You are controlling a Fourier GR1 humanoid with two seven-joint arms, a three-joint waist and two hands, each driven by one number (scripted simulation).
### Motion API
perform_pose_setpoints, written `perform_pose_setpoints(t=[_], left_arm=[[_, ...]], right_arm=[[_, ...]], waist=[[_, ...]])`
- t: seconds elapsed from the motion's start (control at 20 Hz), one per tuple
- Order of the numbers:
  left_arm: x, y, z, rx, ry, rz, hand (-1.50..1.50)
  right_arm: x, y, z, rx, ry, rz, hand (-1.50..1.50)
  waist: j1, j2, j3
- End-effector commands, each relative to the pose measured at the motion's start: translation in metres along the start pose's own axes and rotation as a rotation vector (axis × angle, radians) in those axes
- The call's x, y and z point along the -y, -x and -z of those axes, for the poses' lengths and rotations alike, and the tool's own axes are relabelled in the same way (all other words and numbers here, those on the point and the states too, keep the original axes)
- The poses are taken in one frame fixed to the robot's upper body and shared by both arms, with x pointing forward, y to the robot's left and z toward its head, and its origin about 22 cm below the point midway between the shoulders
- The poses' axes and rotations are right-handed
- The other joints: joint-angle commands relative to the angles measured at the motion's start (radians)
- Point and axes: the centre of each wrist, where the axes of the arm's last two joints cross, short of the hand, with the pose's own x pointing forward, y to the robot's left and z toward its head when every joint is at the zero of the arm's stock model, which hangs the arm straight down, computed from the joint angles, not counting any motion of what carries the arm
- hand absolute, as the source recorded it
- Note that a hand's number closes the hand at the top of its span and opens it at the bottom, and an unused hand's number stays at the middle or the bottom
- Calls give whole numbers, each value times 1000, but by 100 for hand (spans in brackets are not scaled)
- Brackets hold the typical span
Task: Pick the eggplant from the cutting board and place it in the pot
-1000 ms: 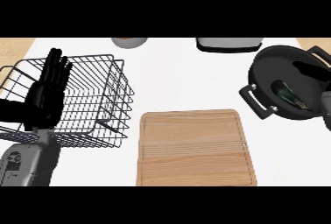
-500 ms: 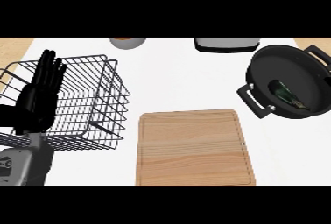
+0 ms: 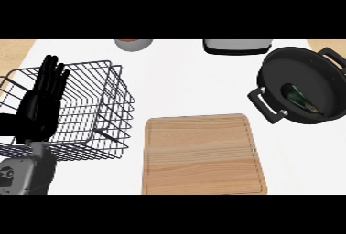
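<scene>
While eggplant (image 3: pixel 302 99) lies in pot (image 3: pixel 307 64), left robot hand (image 3: pixel 42 105) rests — well apart

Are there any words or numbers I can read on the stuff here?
None: no words, numbers or signs show on the pot, the board, the basket or the robot hand.

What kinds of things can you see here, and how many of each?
Pot: 1
Eggplant, inside the pot: 1
Cutting board: 1
Wire basket: 1
Robot hand, left, open: 1
Grey round thing, far edge: 1
Grey boxy thing, far edge: 1
Total: 7
</scene>
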Motion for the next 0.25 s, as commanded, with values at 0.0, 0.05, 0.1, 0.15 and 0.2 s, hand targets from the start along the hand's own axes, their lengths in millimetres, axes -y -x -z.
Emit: perform_pose_setpoints(t=[0.0,0.05,0.1,0.15,0.2], left_arm=[[-1,1,3,-13,-8,-12,0],[-1,-18,10,-4,6,-11,0],[-3,2,12,2,-12,-4,0],[17,5,-7,-5,2,-9,0],[7,-19,6,-5,3,4,0]], right_arm=[[50,9,-2,13,13,10,-150],[49,15,5,5,3,12,-150],[47,-3,3,3,3,0,-150],[60,29,3,-16,26,3,-150],[72,22,15,25,25,-14,-150]], waist=[[-3,0,0],[3,1,1],[3,2,0],[5,1,1],[4,1,1]])
